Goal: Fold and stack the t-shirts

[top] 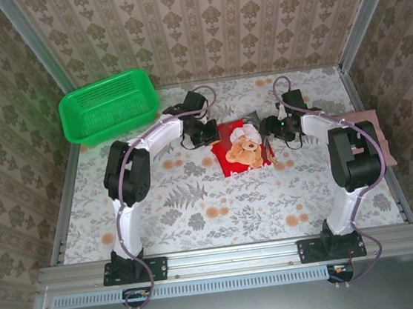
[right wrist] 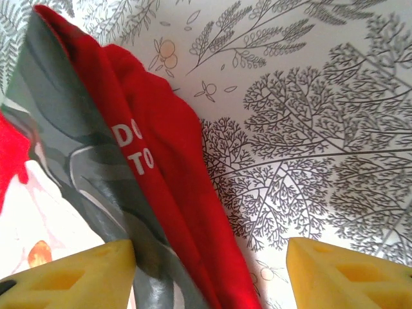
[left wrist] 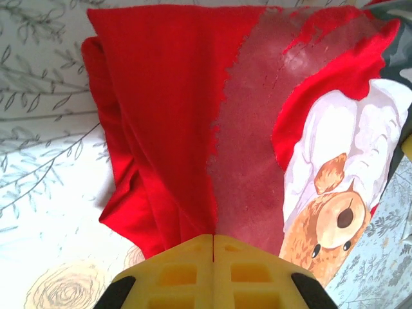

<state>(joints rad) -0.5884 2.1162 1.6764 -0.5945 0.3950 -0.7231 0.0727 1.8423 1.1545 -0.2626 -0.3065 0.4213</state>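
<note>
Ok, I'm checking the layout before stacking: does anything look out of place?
The pink shirt lies at the table's right edge, past the right arm, seemingly overhanging it, well apart from the red shirt. The red shirt's side edge looks bunched rather than flat.

White-black arms point(top: 129, 227), yellow pincer fingers point(left wrist: 174, 273)

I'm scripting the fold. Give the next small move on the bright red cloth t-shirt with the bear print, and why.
Probably close the right gripper on the bright red cloth t-shirt with the bear print. The left gripper is shut but empty above it, while the right's jaws stand apart with cloth between them, so neither side is held yet.
</note>
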